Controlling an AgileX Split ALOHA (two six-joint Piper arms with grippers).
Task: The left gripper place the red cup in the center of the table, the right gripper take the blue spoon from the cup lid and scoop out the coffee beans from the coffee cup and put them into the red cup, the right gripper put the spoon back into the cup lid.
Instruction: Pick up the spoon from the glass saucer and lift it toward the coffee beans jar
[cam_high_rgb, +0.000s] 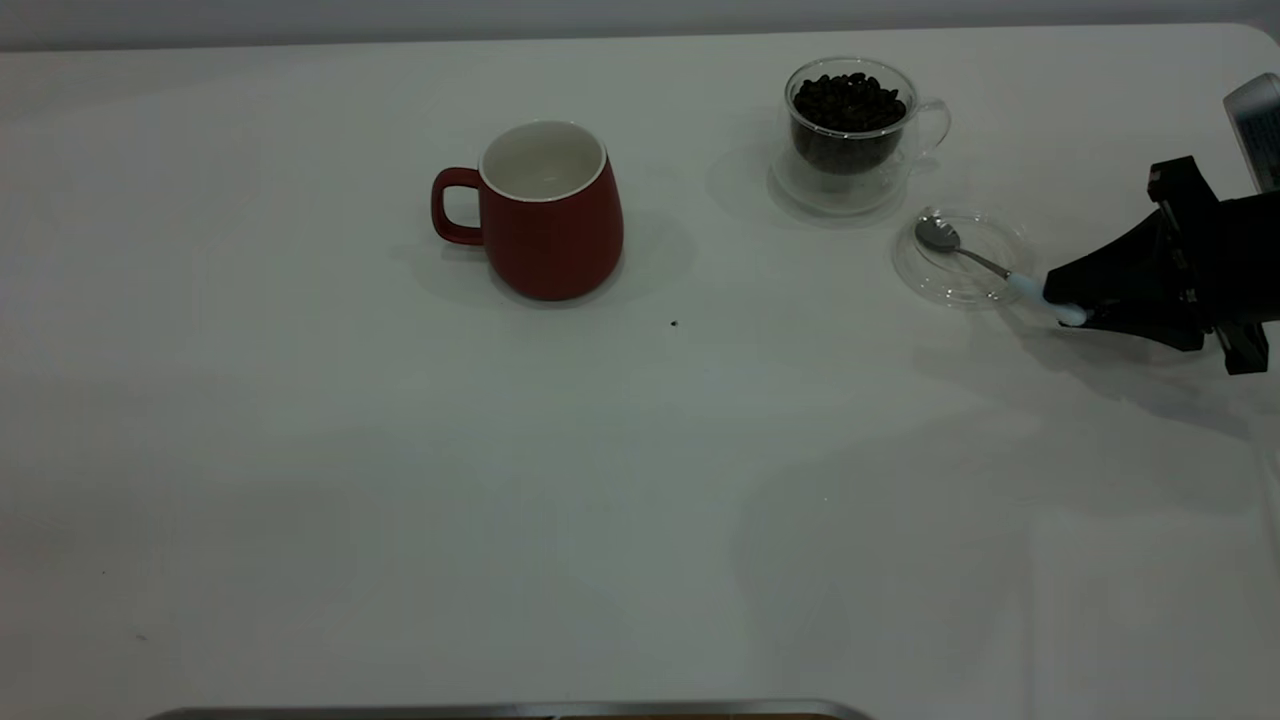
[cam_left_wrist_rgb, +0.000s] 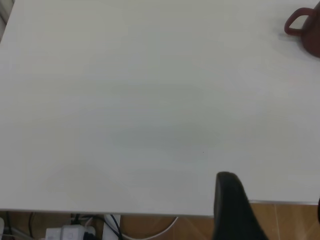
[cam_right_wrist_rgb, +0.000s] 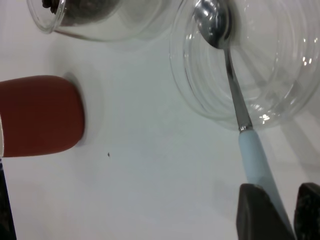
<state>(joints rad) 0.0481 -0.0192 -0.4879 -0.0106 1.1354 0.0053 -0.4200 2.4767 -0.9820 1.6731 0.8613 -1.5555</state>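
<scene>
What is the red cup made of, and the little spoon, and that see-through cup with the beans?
The red cup looks like glazed ceramic: opaque dark red outside, smooth white inside. The blue spoon has a shiny, mirror-like bowl and neck, likely metal, and a matte pale blue handle, maybe plastic. The coffee cup seems to be clear glass, since the coffee beans show through it.

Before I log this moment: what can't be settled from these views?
- Right gripper: fingers flank the spoon handle; contact unclear, cut off by the right wrist view's edge.
- Left gripper: one dark finger in the left wrist view; state unclear.
- Red cup: bottom hidden by its wall.
</scene>
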